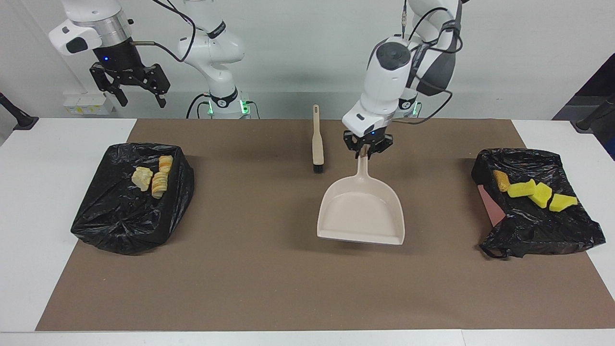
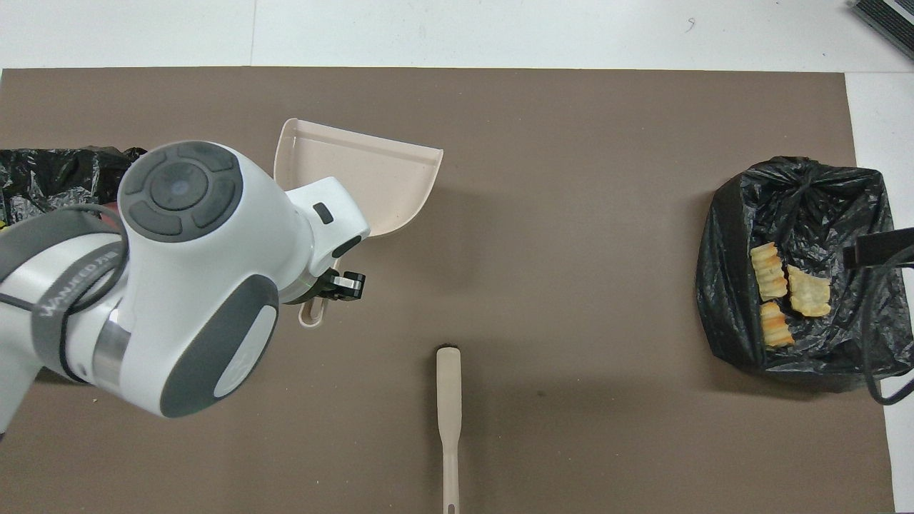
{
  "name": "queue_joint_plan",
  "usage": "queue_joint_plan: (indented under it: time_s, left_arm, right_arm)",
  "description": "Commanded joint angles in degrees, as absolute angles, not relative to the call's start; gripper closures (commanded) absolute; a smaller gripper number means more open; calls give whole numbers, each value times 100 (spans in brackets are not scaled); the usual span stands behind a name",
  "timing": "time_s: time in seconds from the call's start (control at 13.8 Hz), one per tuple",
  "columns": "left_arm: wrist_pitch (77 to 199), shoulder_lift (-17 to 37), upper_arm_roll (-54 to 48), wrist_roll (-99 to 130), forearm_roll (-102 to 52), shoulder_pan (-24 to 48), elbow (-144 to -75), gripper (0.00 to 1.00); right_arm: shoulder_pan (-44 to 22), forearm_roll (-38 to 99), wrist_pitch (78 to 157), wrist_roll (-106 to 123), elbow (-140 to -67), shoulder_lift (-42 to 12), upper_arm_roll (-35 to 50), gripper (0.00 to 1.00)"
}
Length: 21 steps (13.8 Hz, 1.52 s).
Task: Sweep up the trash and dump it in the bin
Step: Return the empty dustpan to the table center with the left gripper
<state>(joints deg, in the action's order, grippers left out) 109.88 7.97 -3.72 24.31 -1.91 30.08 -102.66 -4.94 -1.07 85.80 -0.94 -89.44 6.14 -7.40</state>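
The left gripper (image 1: pixel 367 152) is clamped tight on the handle of the beige plastic dustpan (image 1: pixel 361 211), which hangs just above the brown mat (image 1: pixel 269 269) near the middle of the table, its pan empty and its open lip pointing away from the robots. From overhead the left arm's big white wrist covers much of the dustpan's (image 2: pixel 371 178) handle end. Just beside it, toward the right arm's end and a little nearer the robots, the beige long-handled brush (image 1: pixel 317 144) lies flat on the mat, black bristles pointing away from the robots.

The trash is in two lots. Three bright yellow sponge pieces (image 1: pixel 542 194) and an orange-brown lump (image 1: pixel 501 180) sit on the crumpled black bin bag (image 1: pixel 538 230) at the left arm's end of the table. Three pale tan bread-like chunks (image 1: pixel 153 179) lie on the other black bag-lined bin (image 1: pixel 125 216) at the right arm's end.

The right gripper (image 1: pixel 139 93) waits high up over that end, jaws spread wide, holding nothing.
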Motion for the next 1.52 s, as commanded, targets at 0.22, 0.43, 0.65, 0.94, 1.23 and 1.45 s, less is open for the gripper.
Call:
queue_joint_plan:
  time_s: [0.22,0.43,0.65,0.94,1.23,1.45]
  left_arm:
    - [12373,1563,-272,3269,-264,3585,-10459,100]
    - [12428,1995,-255,3559,-194,3823,-10380,100]
    - [12411,1846,-246,3472,-193,3630,-10380,0]
    - [12034,1504,-211,3472,-193,3568,-10380,0]
    - [11621,1074,87,3393,-193,3472,-10249,0]
    - [11024,651,105,2631,-255,2885,-10029,0]
  right_arm:
    - [-475,0,8631,-27,-9018,659,-747,0]
    - [-475,0,8631,-44,-9018,659,-747,0]
    - [-475,0,8631,-44,-9018,659,-747,0]
    - [-475,0,8631,-44,-9018,659,-747,0]
    - [-475,0,8622,-44,-9018,659,-747,0]
    - [-475,0,8622,-44,-9026,659,-747,0]
